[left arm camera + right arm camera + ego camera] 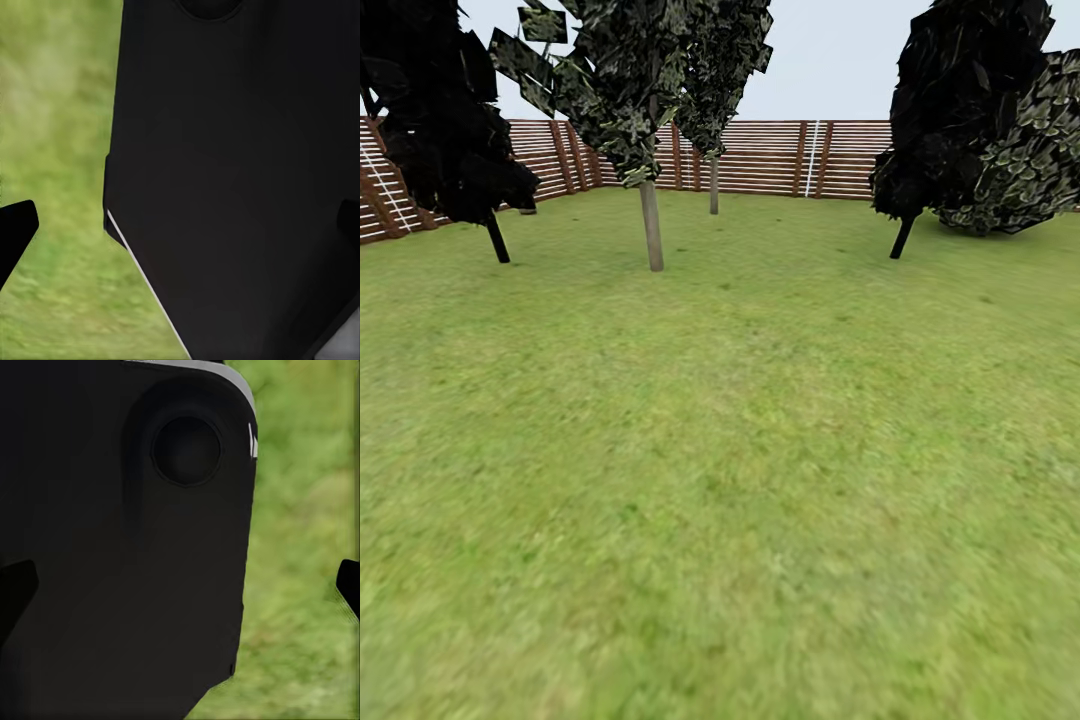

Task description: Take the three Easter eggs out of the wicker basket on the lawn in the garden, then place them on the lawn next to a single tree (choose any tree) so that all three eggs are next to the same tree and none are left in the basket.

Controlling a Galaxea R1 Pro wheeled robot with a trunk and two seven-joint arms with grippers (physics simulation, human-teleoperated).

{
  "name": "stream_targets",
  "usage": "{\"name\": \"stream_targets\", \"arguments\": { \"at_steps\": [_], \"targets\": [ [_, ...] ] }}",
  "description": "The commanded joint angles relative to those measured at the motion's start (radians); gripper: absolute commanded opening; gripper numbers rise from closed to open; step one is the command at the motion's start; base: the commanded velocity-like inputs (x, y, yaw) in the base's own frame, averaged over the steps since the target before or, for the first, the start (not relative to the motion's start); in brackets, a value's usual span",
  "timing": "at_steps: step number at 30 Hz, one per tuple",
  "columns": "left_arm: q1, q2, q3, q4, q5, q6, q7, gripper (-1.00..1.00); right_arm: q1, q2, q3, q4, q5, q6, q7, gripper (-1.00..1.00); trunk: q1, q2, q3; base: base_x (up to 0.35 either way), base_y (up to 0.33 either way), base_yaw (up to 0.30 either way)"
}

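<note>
The wide mottled green lawn [720, 480] takes up most of the head view, running flat up to the brown horizontal-slat wooden fence [760, 155] that rings the garden. In front of that fence stand several trees; the landmark here is the slim tree with a straight grey-beige trunk [651, 225] and dark, pale-speckled leaf planes. Left of it a black, leaning tree [450, 120] stands near the fence corner, a second thin grey trunk [713, 185] rises just behind and to its right, and well to its right a dark tree with a slanted trunk [960, 110] fronts a scaly-leaved bush [1030, 160].

In each wrist view a large black body of the robot blocks much of the frame, with blurred grass beside it. The left gripper [180, 225] shows dark fingertips [16, 225] at opposite edges, so its claw stands apart and empty; the right gripper [180, 585] reads likewise, fingertips [349, 585] far apart.

Neither eggs nor basket can be placed from here, so which arm is nearer cannot be judged; the robot seems on its way, with the basket yet to find
</note>
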Motion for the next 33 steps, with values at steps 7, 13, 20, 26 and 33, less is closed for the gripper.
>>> {"name": "stream_targets", "arguments": {
  "at_steps": [7, 13, 20, 26, 33],
  "targets": [
    [0.000, 0.000, 0.003, -0.001, 0.001, -0.001, 0.002, 1.00, 0.000, -0.003, 0.002, 0.000, 0.001, -0.003, 0.000, 1.00, 0.001, 0.000, -0.001, 0.328, 0.000, 0.000],
    [0.000, 0.000, 0.003, -0.001, 0.001, -0.001, 0.002, 1.00, 0.000, -0.003, 0.001, 0.000, 0.001, -0.003, 0.000, 1.00, 0.001, 0.000, -0.001, 0.328, 0.000, 0.000],
    [0.000, 0.000, 0.003, -0.001, 0.001, -0.001, 0.002, 1.00, 0.000, -0.003, 0.002, 0.000, 0.001, -0.003, 0.000, 1.00, 0.001, 0.000, -0.001, 0.328, 0.000, 0.000],
    [0.000, 0.000, 0.003, -0.001, 0.001, -0.001, 0.001, 1.00, 0.000, -0.001, 0.001, 0.000, 0.001, -0.003, 0.000, 1.00, 0.001, 0.000, -0.001, 0.328, 0.000, 0.000],
    [0.000, 0.000, 0.003, -0.001, 0.001, -0.001, 0.002, 1.00, 0.000, -0.001, 0.001, 0.002, 0.001, -0.003, 0.000, 1.00, 0.001, 0.000, 0.002, 0.328, 0.000, 0.000]
  ]
}}
